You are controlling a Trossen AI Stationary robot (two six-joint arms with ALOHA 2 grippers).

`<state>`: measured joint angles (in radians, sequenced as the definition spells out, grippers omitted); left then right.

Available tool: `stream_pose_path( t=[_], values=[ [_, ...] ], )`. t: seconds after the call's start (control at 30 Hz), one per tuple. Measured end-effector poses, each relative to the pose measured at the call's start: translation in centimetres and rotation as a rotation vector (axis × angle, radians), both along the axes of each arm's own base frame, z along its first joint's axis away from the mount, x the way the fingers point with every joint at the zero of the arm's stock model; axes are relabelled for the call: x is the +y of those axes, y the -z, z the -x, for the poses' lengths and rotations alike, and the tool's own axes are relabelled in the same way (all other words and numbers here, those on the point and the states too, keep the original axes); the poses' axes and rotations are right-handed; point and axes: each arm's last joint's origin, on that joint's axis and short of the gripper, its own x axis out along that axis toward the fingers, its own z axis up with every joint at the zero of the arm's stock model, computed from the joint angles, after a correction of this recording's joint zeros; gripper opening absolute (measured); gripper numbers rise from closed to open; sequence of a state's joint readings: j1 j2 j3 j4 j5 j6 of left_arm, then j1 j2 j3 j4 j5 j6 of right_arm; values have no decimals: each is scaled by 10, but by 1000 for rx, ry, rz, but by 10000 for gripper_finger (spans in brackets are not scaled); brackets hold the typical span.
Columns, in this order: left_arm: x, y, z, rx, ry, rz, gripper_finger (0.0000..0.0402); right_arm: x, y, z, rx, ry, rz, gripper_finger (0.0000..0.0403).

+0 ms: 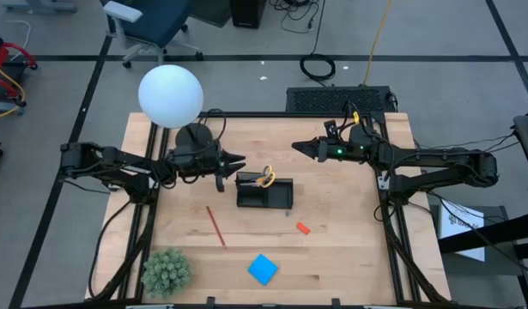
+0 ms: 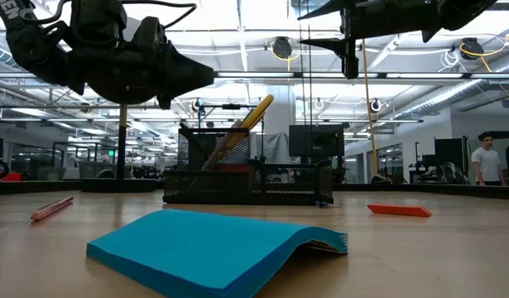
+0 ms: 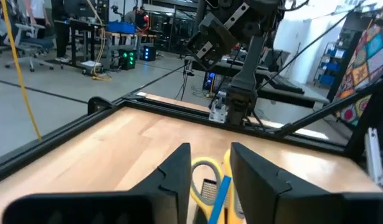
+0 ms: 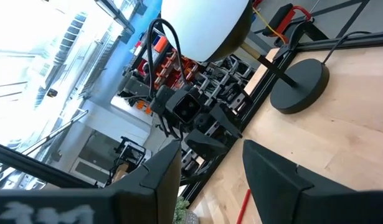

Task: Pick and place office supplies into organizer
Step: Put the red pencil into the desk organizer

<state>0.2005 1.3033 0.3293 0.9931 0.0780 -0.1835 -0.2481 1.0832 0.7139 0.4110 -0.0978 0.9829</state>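
Note:
The black mesh organizer stands mid-table. Yellow-handled scissors lean in its tall compartment, handles up, with a blue pen beside them. A red pencil, an orange-red eraser and a blue note pad lie on the table. My left gripper hovers open just left of and above the organizer, its fingers pointing at the scissors. My right gripper is open, raised beyond the organizer toward the far edge.
A white globe lamp with a round black base stands at the far left, behind my left arm. A green spiky plant sits in the near left corner. Bare wood lies between the loose supplies. A person stands in the room behind.

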Motion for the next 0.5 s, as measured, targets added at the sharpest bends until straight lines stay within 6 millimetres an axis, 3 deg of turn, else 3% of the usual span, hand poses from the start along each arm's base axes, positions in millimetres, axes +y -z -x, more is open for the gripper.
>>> stream_pose_path(
  t=[0.27,0.5],
  values=[
    [0,-9,-5,-58,16,167,137,0,0,0,3,0,19,160],
    [-8,-43,-22,-160,144,245,143,0,0,0,9,-1,55,160]
  ],
)
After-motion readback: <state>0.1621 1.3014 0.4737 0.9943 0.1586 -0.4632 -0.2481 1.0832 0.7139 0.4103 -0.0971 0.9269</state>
